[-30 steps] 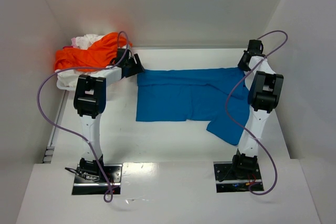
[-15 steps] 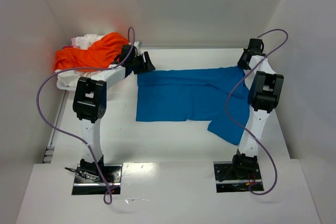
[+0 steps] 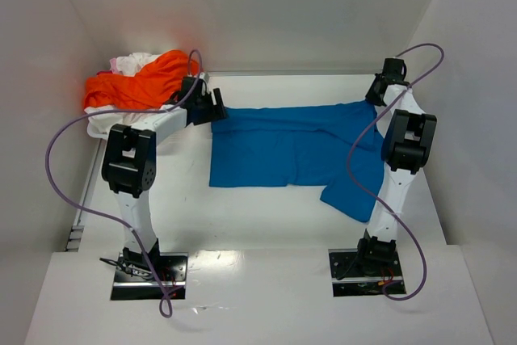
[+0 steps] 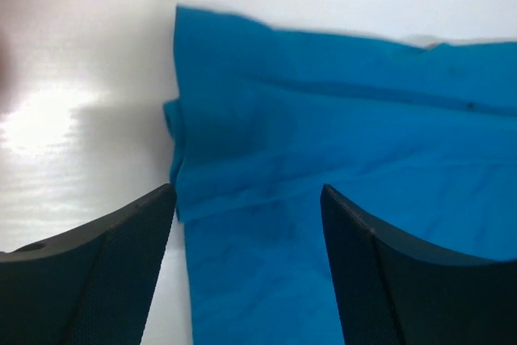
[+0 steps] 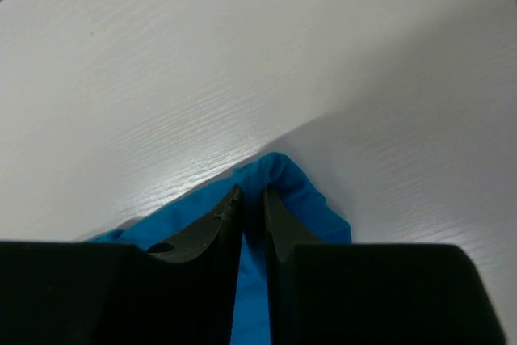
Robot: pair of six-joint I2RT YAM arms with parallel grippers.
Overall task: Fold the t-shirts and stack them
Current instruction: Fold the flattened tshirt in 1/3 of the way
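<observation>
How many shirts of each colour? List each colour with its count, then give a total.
blue shirt: 1
orange shirt: 1
white shirt: at least 1, bunched up, exact count unclear
Total: at least 3

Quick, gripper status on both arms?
Left gripper: open, holding nothing, over a corner of the blue t-shirt.
Right gripper: closed, pinching the blue t-shirt's edge.

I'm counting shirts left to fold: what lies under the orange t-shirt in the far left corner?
White cloth pokes out behind and below the orange t-shirt. How many garments that is cannot be told; the orange one covers the rest.
</observation>
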